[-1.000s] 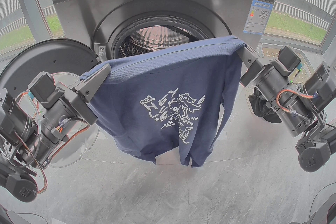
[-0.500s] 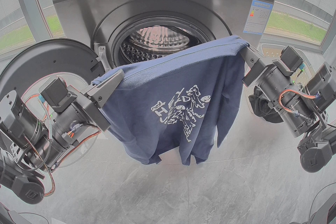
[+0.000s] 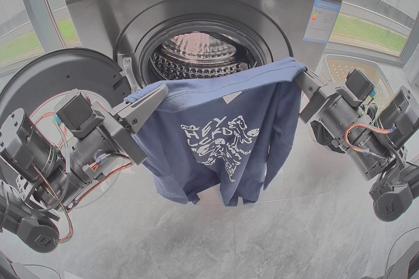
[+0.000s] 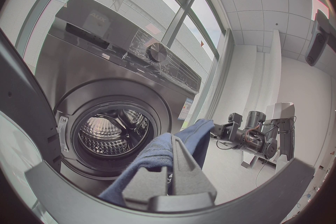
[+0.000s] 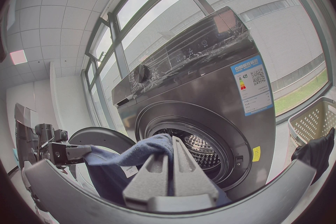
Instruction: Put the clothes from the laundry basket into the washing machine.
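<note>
— Left end effector [image 3: 163, 90]?
— Clenched on one shirt [image 3: 218, 140] shoulder; right end effector [image 3: 300, 75] grips the other. Shirt hangs spread between them, before the open washer [image 3: 100, 14].

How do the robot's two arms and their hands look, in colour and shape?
Both arms are dark grey and black, built of round sections, with thin orange cables at the wrists. The left hand and right hand have grey, wedge-shaped fingers.
</note>
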Motion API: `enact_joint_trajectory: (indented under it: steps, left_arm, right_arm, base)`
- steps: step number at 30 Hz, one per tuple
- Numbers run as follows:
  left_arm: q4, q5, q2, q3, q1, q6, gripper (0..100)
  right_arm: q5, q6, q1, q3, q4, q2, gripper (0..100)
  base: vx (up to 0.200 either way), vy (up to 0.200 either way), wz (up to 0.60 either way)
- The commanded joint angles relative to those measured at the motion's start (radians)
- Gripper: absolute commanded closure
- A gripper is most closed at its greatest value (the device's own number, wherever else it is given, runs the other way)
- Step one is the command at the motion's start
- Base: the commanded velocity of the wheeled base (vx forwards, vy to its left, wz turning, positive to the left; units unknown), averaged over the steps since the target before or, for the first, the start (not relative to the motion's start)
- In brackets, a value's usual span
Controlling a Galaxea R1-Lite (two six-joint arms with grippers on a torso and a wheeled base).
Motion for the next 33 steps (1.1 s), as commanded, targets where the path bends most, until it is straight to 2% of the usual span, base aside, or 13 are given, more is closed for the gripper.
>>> enact_joint_trajectory:
  steps: [1,2,4,7,8,12,15,18,21,27,30,33]
  left_arm:
    - [-0.001,0.001,0.001,-0.027,-0.001,-0.002,100]
    - [-0.001,0.003,0.003,-0.030,-0.001,-0.002,100]
    - [-0.001,0.003,0.001,-0.024,-0.001,-0.002,100]
    - [-0.001,0.007,0.009,-0.019,-0.016,0.007,100]
    - [-0.001,0.010,0.011,-0.019,-0.031,0.014,100]
    - [0.005,0.033,0.018,-0.026,-0.053,0.021,100]
    - [-0.003,0.033,0.037,-0.026,-0.053,0.021,100]
    - [-0.004,0.029,0.041,-0.032,-0.051,0.023,100]
    - [-0.003,0.021,0.041,-0.061,-0.045,0.023,100]
    - [0.001,0.021,0.043,-0.076,-0.044,0.023,100]
    - [-0.001,0.021,0.043,-0.076,-0.047,0.023,100]
    - [-0.003,0.019,0.030,-0.078,-0.050,0.023,100]
  right_arm:
    - [0.002,-0.001,0.006,0.048,0.001,0.007,100]
    - [0.002,-0.001,0.006,0.048,0.001,0.007,100]
    - [0.012,-0.004,0.046,0.125,-0.005,0.027,100]
    - [0.018,-0.001,0.083,0.160,-0.014,0.033,100]
    - [0.018,0.000,0.089,0.169,-0.016,0.039,0]
    - [0.020,-0.001,0.112,0.232,-0.013,0.070,0]
    - [0.023,-0.001,0.177,0.307,-0.014,0.081,0]
    - [0.051,-0.001,0.220,0.378,-0.016,0.081,0]
    - [0.072,-0.003,0.229,0.430,-0.016,0.079,0]
    - [0.107,-0.004,0.240,0.433,-0.016,0.113,0]
    - [0.106,-0.006,0.233,0.398,-0.017,0.157,0]
    - [0.098,-0.006,0.192,0.303,-0.017,0.242,0]
  base:
    - [0.000,0.000,0.00]
    - [0.000,0.000,0.00]
    - [0.000,0.000,0.00]
    - [0.000,0.000,0.00]
    - [0.000,0.000,0.00]
    - [0.000,0.000,0.00]
    - [0.000,0.000,0.00]
    - [0.000,0.000,0.00]
    - [0.000,0.000,0.00]
    - [0.000,0.000,0.00]
    - [0.000,0.000,0.00]
    - [0.000,0.000,0.00]
